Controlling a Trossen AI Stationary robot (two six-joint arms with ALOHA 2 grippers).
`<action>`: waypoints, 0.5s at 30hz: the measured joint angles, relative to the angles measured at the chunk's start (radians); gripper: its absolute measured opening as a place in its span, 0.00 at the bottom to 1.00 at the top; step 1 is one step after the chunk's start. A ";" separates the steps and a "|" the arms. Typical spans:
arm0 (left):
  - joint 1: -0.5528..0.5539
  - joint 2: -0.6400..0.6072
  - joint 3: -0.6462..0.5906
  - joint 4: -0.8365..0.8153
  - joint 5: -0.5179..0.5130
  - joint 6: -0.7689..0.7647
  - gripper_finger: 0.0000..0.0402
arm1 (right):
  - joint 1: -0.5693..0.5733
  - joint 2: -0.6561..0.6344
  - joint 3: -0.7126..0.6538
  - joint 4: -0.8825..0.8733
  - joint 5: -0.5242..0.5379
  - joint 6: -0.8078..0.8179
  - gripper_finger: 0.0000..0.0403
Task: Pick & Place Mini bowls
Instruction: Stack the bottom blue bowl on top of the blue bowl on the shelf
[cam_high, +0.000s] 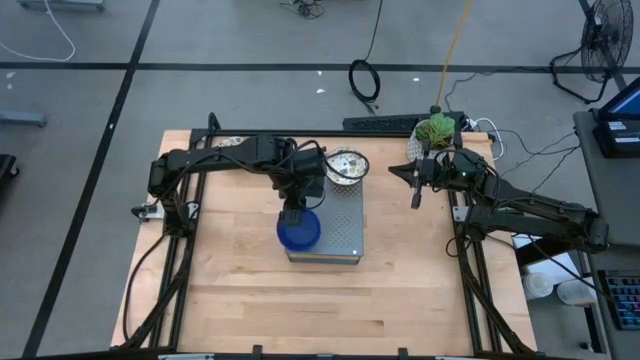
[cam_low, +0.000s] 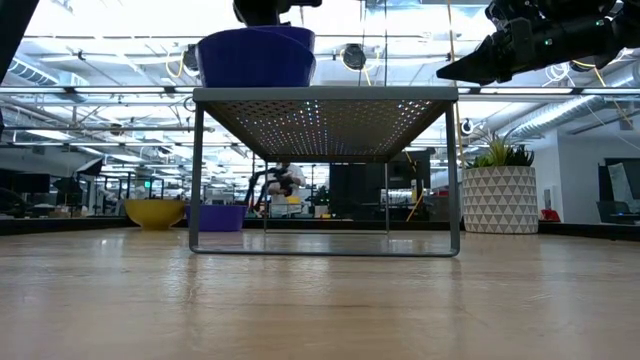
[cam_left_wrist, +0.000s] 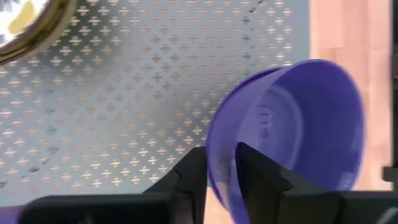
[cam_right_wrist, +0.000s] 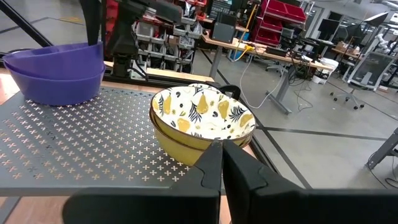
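Note:
A glossy blue mini bowl (cam_high: 300, 234) sits on the near left part of a grey perforated rack (cam_high: 340, 215). In the right wrist view it looks like two stacked blue bowls (cam_right_wrist: 56, 74). My left gripper (cam_high: 292, 214) is above it, slightly open around its rim. A cream bowl with a leaf pattern inside (cam_high: 347, 165) rests on the rack's far end, stacked on another (cam_right_wrist: 199, 127). My right gripper (cam_high: 416, 192) is shut and empty, in the air to the right of the rack and pointing at the patterned bowls. My left gripper (cam_left_wrist: 217, 155) loosely straddles the blue bowl's rim (cam_left_wrist: 209, 140) on its far side, one finger (cam_left_wrist: 255, 174) inside the bowl and one (cam_left_wrist: 189, 177) outside. The fingers come from above, pointing down. In the low view the bowl's base (cam_low: 255, 80) rests on the rack top.
A white pot with a green plant (cam_high: 436, 132) stands at the table's far right, close to my right gripper. In the low view a yellow bowl (cam_low: 155, 212) and a blue bowl (cam_low: 216, 216) sit far back behind the rack. The wooden table (cam_high: 300, 300) stretches out nearer than the rack.

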 joint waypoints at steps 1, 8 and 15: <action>0.000 0.000 0.000 0.000 -0.011 0.000 0.23 | 0.000 0.000 0.000 0.000 0.000 0.000 0.00; 0.000 0.000 0.000 0.005 -0.026 0.000 0.33 | 0.000 0.000 0.000 0.000 0.000 0.000 0.00; 0.003 -0.024 0.000 0.015 -0.028 -0.003 0.40 | 0.000 0.000 0.000 0.000 0.000 0.000 0.00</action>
